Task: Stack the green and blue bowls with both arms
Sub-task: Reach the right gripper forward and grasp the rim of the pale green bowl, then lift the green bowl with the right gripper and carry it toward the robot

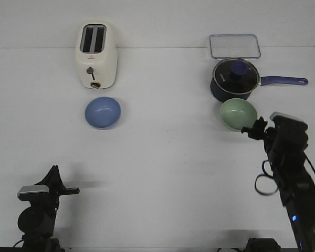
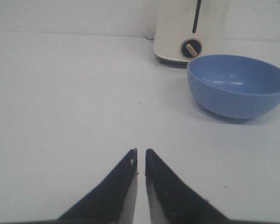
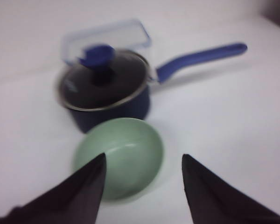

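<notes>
The blue bowl sits upright on the table just in front of the toaster; it also shows in the left wrist view. The green bowl sits upright just in front of the navy saucepan; it shows in the right wrist view. My left gripper is shut and empty at the near left, far from the blue bowl; its tips show in the left wrist view. My right gripper is open and empty, just short of the green bowl's near right rim.
A cream toaster stands at the back left. A dark navy saucepan with glass lid and long blue handle stands at the back right, touching or nearly touching the green bowl. A clear rectangular container lies behind it.
</notes>
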`<action>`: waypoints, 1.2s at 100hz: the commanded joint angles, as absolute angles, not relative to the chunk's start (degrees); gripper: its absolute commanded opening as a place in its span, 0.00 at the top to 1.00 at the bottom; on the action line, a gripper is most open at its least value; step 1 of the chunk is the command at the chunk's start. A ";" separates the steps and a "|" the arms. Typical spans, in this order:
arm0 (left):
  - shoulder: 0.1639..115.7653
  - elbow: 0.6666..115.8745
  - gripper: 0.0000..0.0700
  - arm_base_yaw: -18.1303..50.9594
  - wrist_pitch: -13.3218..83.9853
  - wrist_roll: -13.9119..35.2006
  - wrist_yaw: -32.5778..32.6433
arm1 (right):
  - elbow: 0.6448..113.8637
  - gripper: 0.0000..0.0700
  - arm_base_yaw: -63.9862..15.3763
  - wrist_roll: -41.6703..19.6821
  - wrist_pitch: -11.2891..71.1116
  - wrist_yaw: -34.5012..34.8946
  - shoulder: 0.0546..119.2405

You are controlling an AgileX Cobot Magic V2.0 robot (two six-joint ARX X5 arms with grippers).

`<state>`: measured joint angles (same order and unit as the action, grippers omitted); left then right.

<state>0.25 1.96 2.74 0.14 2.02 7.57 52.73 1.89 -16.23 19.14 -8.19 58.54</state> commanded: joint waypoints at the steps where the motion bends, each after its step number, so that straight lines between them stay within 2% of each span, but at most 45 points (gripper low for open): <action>1: 0.19 0.82 0.98 2.63 -0.47 1.30 7.46 | 57.87 0.51 3.77 -14.92 21.45 -6.20 68.75; 12: 0.19 0.82 0.98 2.63 -0.47 1.30 7.46 | 65.14 0.51 6.70 -14.90 25.04 -1.23 80.66; 23: 0.19 0.82 0.98 2.63 -0.47 1.30 7.46 | 69.91 0.51 8.03 -14.72 25.85 0.64 89.78; 48: 0.19 0.82 0.98 2.63 -0.47 1.30 7.46 | 72.84 0.52 9.04 -14.76 23.03 1.93 100.88; 53: 0.19 0.82 0.98 2.63 -0.47 1.30 7.46 | 72.84 0.56 9.04 -14.96 22.61 2.17 102.02; 57: 0.19 0.82 0.98 2.63 -0.47 1.30 7.46 | 72.84 0.66 9.04 -14.98 22.52 2.17 102.52; 65: 0.19 0.82 0.98 2.63 -0.47 1.30 7.46 | 72.84 1.00 9.02 -14.92 22.50 2.13 102.80; 92: 0.19 0.82 0.98 2.63 -0.49 1.30 7.46 | 72.84 1.00 9.37 -13.45 26.72 4.75 97.36; 120: 0.19 0.82 0.98 2.63 -0.47 1.30 7.46 | 68.49 1.00 6.61 -12.99 33.43 11.29 78.61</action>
<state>0.25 1.96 2.74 0.14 2.02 7.57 70.11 8.23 -13.63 32.80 9.78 82.30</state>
